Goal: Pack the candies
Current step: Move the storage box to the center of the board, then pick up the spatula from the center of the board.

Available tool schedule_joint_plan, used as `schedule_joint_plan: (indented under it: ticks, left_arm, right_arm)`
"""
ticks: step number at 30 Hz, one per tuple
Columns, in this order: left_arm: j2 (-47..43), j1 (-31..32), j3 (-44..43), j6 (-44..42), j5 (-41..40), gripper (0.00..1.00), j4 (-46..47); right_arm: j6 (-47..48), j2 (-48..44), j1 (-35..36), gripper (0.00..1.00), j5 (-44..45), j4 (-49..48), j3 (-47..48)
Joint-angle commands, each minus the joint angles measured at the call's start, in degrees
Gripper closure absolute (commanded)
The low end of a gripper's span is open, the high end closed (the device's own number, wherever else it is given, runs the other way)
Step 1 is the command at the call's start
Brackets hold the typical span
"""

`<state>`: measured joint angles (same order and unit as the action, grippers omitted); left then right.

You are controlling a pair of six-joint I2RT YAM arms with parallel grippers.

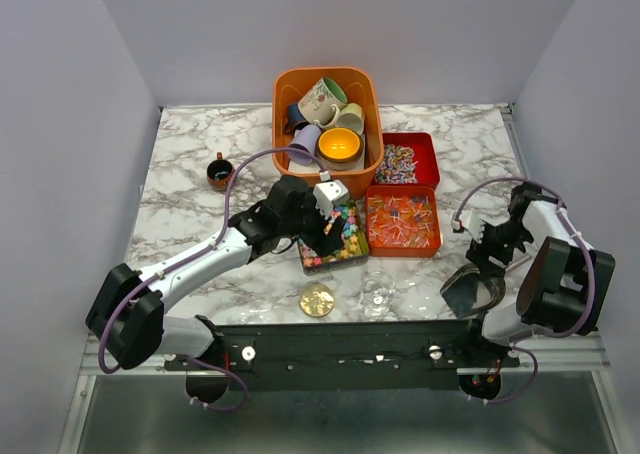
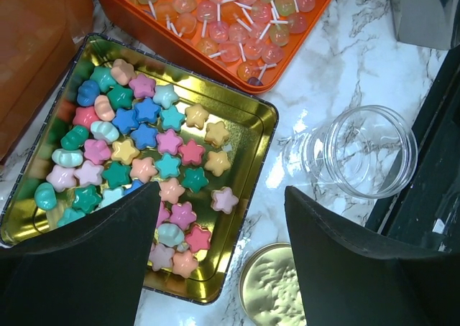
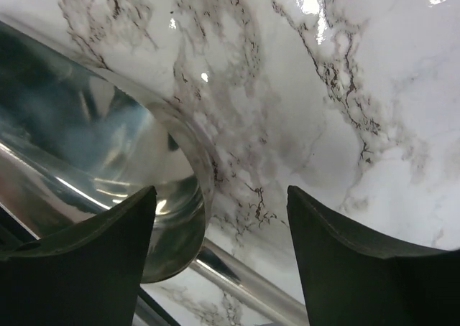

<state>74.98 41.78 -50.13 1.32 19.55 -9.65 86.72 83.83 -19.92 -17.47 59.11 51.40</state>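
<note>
Star-shaped multicolour candies (image 2: 147, 136) fill a gold tin (image 2: 256, 118) at the table's middle (image 1: 335, 236). Orange-red candies (image 2: 237, 24) with pale ends lie in an orange tray (image 1: 402, 220). Speckled candies (image 1: 396, 162) sit in a red tray behind it. My left gripper (image 2: 221, 197) hovers open over the tin's middle, nothing between its fingers. Near the right front edge, my right gripper (image 3: 221, 193) is open beside a metal scoop (image 3: 86, 154) lying on the marble; it holds nothing.
A clear jar (image 2: 370, 150) stands right of the tin, with a gold lid (image 2: 277, 290) nearer the front. An orange bin (image 1: 328, 114) of mugs sits at the back. A small dark cup (image 1: 220, 171) stands at the left. A metal rail (image 3: 244, 286) edges the table.
</note>
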Motion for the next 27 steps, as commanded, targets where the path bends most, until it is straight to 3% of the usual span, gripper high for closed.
schedule_joint_plan:
  ticks: [1, 7, 8, 14, 17, 23, 27]
  left_arm:
    - [-0.27, -0.82, -1.55, -0.71, -0.65, 0.20, -1.43]
    - [-0.10, -1.61, -1.55, -0.97, -0.83, 0.21, -1.34]
    - [-0.18, -1.79, -1.64, -0.97, -0.92, 0.21, -1.08]
    - [0.08, -2.23, -2.95, -0.97, -0.48, 0.21, -0.20]
    - [0.34, -2.32, -4.89, -0.27, 0.22, 0.20, 0.33]
    - [0.26, -3.01, -6.91, 3.94, 2.94, 0.18, 3.40]
    - [0.52, -6.17, -7.09, 14.91, 12.83, 0.16, 9.37]
  right_arm:
    - [2.85, 2.74, 0.24, 0.25, 3.59, -6.46, -1.74]
    - [1.88, 2.83, 0.23, 0.58, 3.24, -7.34, -2.18]
    - [1.44, 2.65, 0.24, 0.68, 3.32, -7.43, -2.26]
    - [-5.49, 0.20, 0.24, 0.94, -0.10, -3.66, 2.21]
    - [-8.40, -2.96, 0.24, 0.99, -3.17, 1.43, 7.83]
    - [-15.69, -8.24, 0.67, 0.99, -13.71, 11.19, 22.48]
    - [-25.35, -9.21, 5.84, 0.99, -17.07, 11.22, 29.88]
